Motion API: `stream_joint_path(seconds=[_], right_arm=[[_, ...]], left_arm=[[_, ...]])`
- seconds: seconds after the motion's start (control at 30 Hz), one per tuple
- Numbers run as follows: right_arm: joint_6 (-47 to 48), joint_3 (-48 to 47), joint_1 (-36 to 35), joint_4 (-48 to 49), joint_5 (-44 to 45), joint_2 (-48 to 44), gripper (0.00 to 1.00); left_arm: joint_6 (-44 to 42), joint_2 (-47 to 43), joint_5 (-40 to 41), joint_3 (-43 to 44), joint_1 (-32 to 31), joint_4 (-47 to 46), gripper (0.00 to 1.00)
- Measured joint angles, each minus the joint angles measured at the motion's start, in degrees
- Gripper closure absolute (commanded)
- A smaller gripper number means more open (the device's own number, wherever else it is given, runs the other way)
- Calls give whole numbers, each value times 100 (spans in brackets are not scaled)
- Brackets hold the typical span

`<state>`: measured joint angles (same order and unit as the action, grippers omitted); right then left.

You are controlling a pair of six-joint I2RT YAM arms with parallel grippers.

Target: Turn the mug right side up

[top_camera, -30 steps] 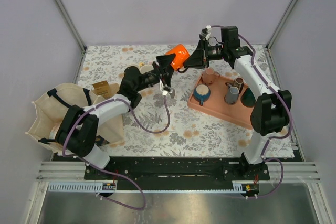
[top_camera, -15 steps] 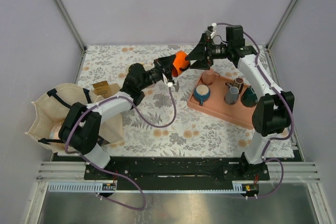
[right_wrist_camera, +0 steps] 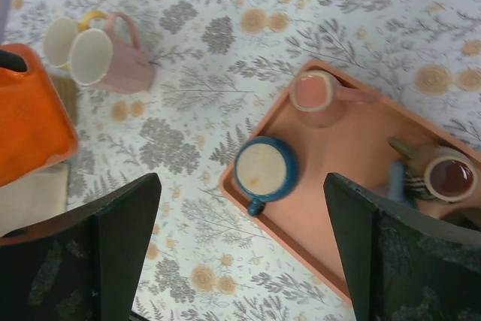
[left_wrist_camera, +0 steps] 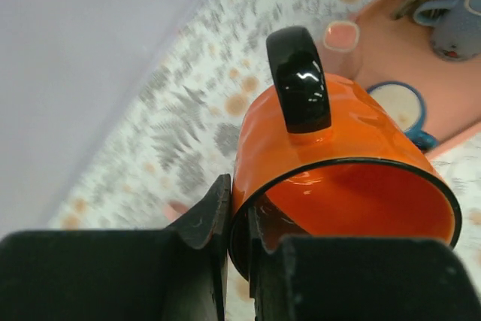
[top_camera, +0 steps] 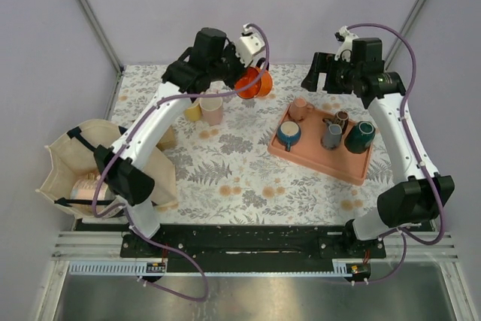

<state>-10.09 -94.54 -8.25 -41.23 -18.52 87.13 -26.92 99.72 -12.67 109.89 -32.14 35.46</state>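
Note:
The orange mug (top_camera: 255, 82) with a black handle (left_wrist_camera: 299, 88) hangs in the air over the back of the table, tilted. My left gripper (top_camera: 241, 83) is shut on its rim. In the left wrist view one finger (left_wrist_camera: 203, 219) presses the outer wall and the other sits inside the mug (left_wrist_camera: 342, 148), whose mouth faces the camera. My right gripper (top_camera: 322, 80) stands wide open and empty to the right, above the tray's far end. In the right wrist view, where that gripper (right_wrist_camera: 240, 182) shows, the mug (right_wrist_camera: 30, 118) is at the left edge.
A salmon tray (top_camera: 316, 157) at the right holds a blue mug (top_camera: 288, 134), a grey mug (top_camera: 331, 136), a dark green mug (top_camera: 359, 137), a pink cup (top_camera: 301, 108) and a brown one (top_camera: 342, 118). A pink mug (top_camera: 213, 109) and a yellow one (top_camera: 194, 110) lie under the left arm. A cloth bag (top_camera: 75, 163) is far left.
The right gripper let go of the orange mug, opened wide and drew back to the right. The left gripper closed on the rim and swung up and back with the mug.

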Motion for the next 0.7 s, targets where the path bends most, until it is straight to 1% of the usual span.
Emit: stream_joint_path(seconds=[0.03, 0.1, 0.17, 0.3, 0.4, 0.5, 0.7], right_arm=[[33, 39, 0, -28, 142, -24, 0], [68, 168, 2, -81, 378, -39, 0], [68, 341, 2, -122, 487, -39, 0], [24, 664, 2, -201, 514, -48, 0], [-26, 929, 2, -225, 485, -144, 1], [-59, 1095, 2, -291, 413, -280, 0], [-175, 1228, 2, -315, 216, -389, 1]], left_arm=[[328, 186, 59, 286, 0, 304, 100], [918, 476, 151, 579, 0, 826, 100], [1473, 745, 223, 603, 0, 1311, 100], [2284, 1342, 461, 601, 0, 2118, 100], [2612, 1604, 612, 568, 0, 2354, 100], [2844, 1670, 739, 479, 0, 2420, 100], [2990, 1742, 1008, 476, -7, 2446, 100]])
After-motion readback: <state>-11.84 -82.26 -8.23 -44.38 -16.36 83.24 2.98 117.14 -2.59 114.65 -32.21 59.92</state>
